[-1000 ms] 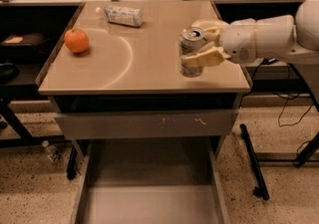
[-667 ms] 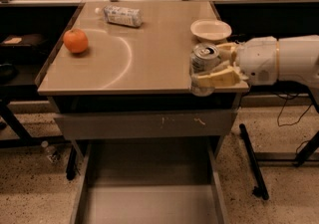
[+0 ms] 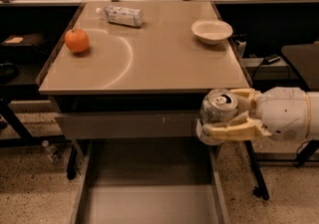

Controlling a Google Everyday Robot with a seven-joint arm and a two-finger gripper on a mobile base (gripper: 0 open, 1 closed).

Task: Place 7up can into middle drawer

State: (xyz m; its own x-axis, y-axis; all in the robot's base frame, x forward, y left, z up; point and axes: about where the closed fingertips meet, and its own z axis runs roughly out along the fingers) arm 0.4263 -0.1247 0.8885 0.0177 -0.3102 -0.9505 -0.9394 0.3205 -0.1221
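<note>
My gripper [image 3: 219, 113] is shut on the 7up can [image 3: 218, 109], a silvery can held upright with its pull-tab top showing. It hangs in the air just in front of the table's front edge, at the right, in front of the grey drawer front [image 3: 124, 124]. The middle drawer [image 3: 149, 203] is pulled open below, wide and shallow with a plain flat floor. The can is above the drawer's right rear corner, well above its floor. The white arm reaches in from the right.
On the tan table top [image 3: 149, 63] stand an orange [image 3: 77, 40] at the left, a clear plastic bottle [image 3: 122, 15] lying at the back, and a white bowl [image 3: 212, 31] at the right. Dark table legs [image 3: 256, 173] stand beside the drawer.
My gripper has carried the can from over the table's right side forward and down, past the front edge, to in front of the drawer front. The bowl it hid now shows.
</note>
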